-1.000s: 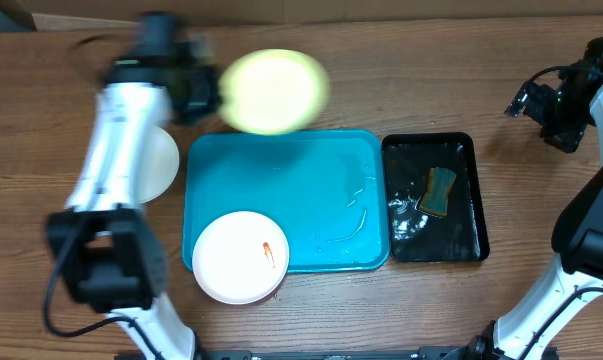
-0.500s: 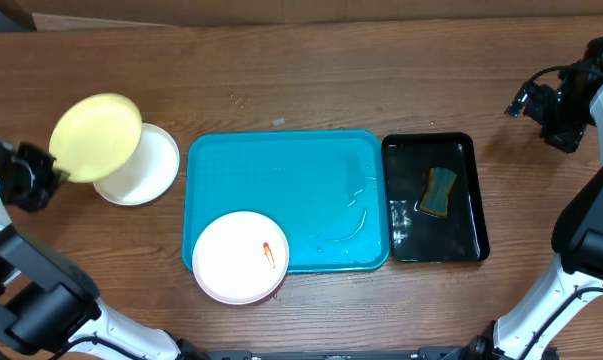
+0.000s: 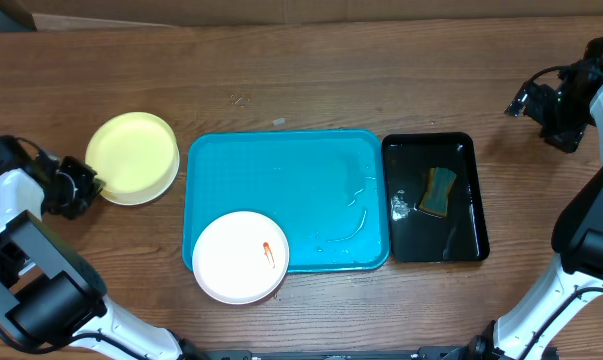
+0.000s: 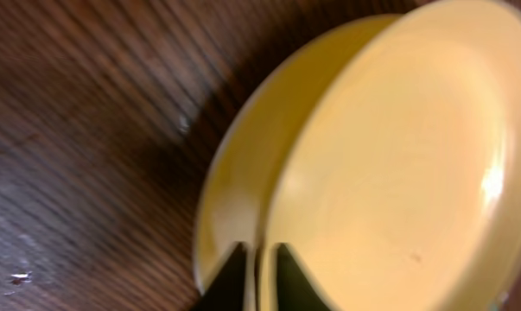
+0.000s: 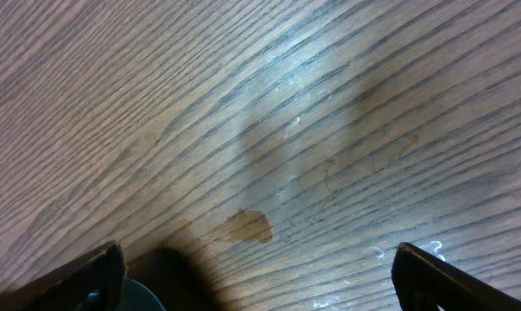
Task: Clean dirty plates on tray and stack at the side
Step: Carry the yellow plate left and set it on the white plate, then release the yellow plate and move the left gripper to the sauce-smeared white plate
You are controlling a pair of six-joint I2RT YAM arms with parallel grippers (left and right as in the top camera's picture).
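Overhead, left tool (image 3: 91,186) pinches the rim of the yellow-green plate (image 3: 133,158) beside the tray (image 3: 311,180); right tool (image 5: 262,275) gapes empty.

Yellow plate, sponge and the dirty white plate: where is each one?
Yellow plate (image 3: 131,158), overhead view, its middle.
Sponge (image 3: 441,192), overhead view, its middle.
Dirty white plate (image 3: 231,260), overhead view, bare centre beside the smear.
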